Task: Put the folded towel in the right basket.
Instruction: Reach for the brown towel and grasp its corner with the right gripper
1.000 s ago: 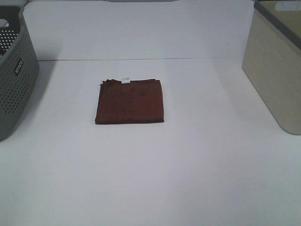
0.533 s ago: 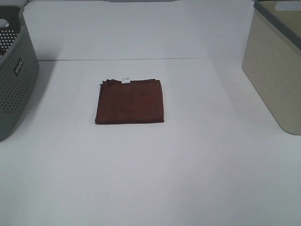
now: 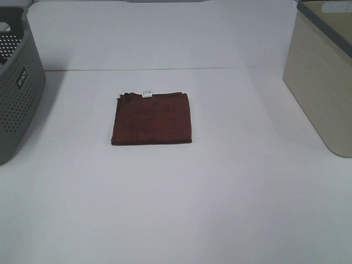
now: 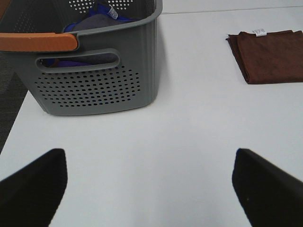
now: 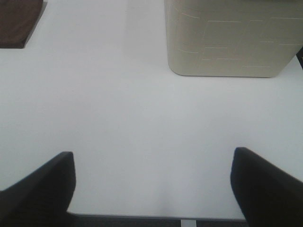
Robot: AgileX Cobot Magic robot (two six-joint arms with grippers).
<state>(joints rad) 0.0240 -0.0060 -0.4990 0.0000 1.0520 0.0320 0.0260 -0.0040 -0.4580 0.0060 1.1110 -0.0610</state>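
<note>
The folded towel [image 3: 152, 119], dark brown with a small white tag [image 3: 147, 93] on its far edge, lies flat on the white surface [image 3: 220, 192] near the middle, well apart from both baskets. The beige right basket [image 3: 322, 77] stands at the right edge. The grey perforated left basket [image 4: 94, 71], with blue and grey cloth [image 4: 94, 19] inside, stands at the left edge. The left claw [image 4: 149, 189] is spread wide above bare surface, gripping nothing. The right claw [image 5: 151, 189] is likewise spread and empty, near the beige basket.
</note>
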